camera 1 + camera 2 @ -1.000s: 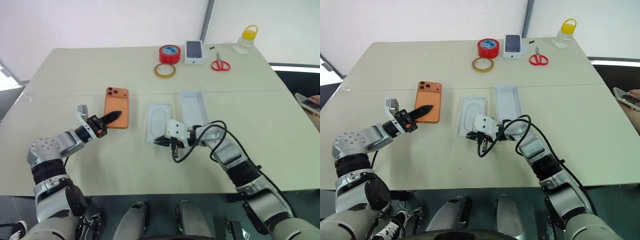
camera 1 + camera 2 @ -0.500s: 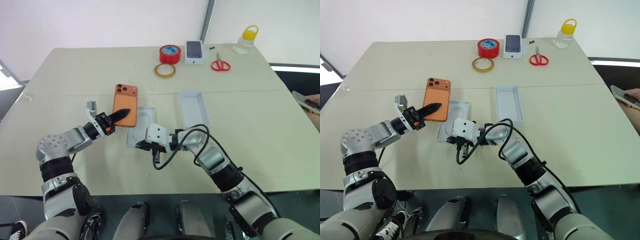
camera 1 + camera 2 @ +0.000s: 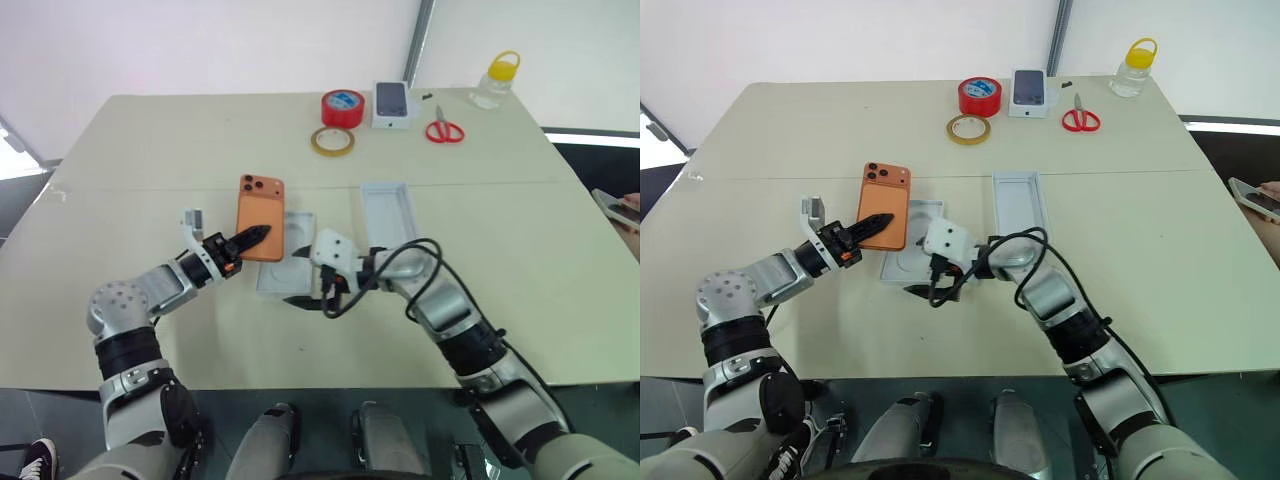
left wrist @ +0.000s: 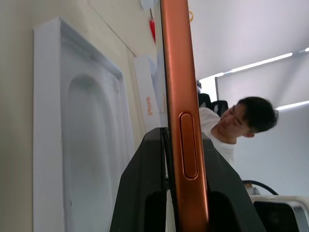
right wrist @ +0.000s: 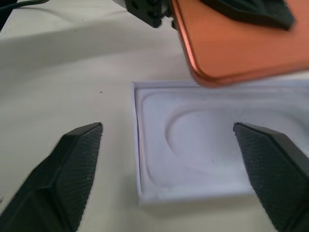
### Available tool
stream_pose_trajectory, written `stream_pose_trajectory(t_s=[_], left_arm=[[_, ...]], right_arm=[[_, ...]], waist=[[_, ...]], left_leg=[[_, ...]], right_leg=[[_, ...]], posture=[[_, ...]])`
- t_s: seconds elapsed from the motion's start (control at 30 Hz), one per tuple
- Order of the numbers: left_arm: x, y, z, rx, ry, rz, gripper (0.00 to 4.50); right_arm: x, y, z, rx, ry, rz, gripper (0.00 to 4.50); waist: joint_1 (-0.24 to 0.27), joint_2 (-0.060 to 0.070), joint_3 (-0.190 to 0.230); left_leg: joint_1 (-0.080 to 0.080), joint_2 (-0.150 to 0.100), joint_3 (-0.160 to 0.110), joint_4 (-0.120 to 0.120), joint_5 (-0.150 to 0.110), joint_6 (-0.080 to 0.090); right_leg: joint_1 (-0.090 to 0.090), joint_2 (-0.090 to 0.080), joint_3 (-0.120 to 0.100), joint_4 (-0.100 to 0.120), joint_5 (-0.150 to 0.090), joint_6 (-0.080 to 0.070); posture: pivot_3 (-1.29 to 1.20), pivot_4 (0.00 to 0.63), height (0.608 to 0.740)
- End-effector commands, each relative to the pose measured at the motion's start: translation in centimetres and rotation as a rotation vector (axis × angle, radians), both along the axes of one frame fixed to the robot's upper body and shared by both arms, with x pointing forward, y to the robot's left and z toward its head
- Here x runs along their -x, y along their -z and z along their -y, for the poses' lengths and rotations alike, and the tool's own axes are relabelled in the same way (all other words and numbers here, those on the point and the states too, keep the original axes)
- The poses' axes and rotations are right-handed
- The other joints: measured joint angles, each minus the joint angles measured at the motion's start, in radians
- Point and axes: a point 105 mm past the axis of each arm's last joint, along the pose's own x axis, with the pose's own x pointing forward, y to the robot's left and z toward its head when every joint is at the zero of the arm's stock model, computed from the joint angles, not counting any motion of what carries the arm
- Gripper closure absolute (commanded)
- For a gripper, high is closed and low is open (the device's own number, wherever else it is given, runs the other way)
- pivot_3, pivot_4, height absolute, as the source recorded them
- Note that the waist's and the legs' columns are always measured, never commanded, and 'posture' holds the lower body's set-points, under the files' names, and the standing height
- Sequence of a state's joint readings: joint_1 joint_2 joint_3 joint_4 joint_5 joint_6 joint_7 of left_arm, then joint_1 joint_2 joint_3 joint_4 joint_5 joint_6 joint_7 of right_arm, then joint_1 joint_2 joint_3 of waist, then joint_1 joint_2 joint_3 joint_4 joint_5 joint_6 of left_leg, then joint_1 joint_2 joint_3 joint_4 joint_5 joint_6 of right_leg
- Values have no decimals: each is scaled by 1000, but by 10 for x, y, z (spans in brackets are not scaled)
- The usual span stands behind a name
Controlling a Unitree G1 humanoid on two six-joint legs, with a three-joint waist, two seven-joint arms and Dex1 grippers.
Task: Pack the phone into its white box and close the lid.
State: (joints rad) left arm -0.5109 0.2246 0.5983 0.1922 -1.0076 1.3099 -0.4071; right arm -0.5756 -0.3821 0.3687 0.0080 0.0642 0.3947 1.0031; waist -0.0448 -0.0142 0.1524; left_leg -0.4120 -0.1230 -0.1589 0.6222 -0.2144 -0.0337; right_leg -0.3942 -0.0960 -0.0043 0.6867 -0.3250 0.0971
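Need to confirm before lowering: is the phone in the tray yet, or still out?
Out. The phone is clamped in the left gripper, held over the edge of the white recessed tray, whose recess is empty.

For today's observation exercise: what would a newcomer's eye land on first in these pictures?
The orange phone, pinched in the left claw above the table's middle. Just beneath it lies a white tray with a rounded recess, with the right claw open at its near end. A red tape roll sits at the far edge.

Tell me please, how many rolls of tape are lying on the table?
2. The red tape roll lies near the table's far edge, beside the small white box with a phone picture. The thin yellowish tape roll lies just in front of it, nearer the robot. Nothing seems to hide another.
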Motion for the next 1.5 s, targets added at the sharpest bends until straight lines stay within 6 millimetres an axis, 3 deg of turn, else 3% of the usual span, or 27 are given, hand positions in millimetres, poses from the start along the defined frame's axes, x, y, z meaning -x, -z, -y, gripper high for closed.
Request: stream_pose_trajectory(t_s=[0.03,0.13,0.23,0.43,0.77,1.17,1.37,1.43,1.5], left_arm=[[4,-2,6,-32,10,33,4179],[7,4,12,-50,26,26,4179],[8,4,15,-56,39,24,2968],[11,2,18,-57,81,20,20],[19,-12,16,-198,130,100,20],[23,-31,7,-304,157,180,20],[5,-39,-12,-373,34,237,20],[-4,-37,-17,-437,-23,261,20],[-10,-29,-18,-500,-63,271,20]], right_arm=[[-4,-12,16,-42,23,16,34],[-15,-7,31,-24,93,32,34],[-19,-7,32,-29,114,46,0],[-21,-8,22,-43,110,67,0],[-32,-13,24,-71,157,98,0],[-35,-23,12,-205,199,33,0],[-55,-29,25,-247,355,91,0],[-64,-26,33,-236,434,120,0],[-62,-19,32,-255,430,39,0]], waist=[[1,0,0],[1,0,0],[1,0,0],[2,0,0],[2,0,0],[2,0,0],[1,0,0],[2,0,0],[4,0,0]], left_leg=[[0,0,0,0,0,0],[0,0,0,0,0,1],[0,0,0,0,0,0],[0,0,1,0,0,0],[0,0,1,0,0,0],[0,0,0,-1,0,0],[1,0,0,-2,0,0],[1,0,1,-2,0,0],[1,0,1,-2,0,0]], right_leg=[[0,0,0,0,0,0],[0,0,0,0,0,0],[0,0,0,0,0,0],[1,0,0,0,0,0],[1,0,0,-1,0,0],[1,0,0,-1,0,0],[0,0,0,-1,0,0],[0,0,0,-1,0,0],[0,0,0,-1,0,0]], posture=[[0,150,740],[0,150,740],[0,150,740],[0,150,740],[0,150,740],[0,150,740],[0,150,740],[0,150,740],[0,150,740]])
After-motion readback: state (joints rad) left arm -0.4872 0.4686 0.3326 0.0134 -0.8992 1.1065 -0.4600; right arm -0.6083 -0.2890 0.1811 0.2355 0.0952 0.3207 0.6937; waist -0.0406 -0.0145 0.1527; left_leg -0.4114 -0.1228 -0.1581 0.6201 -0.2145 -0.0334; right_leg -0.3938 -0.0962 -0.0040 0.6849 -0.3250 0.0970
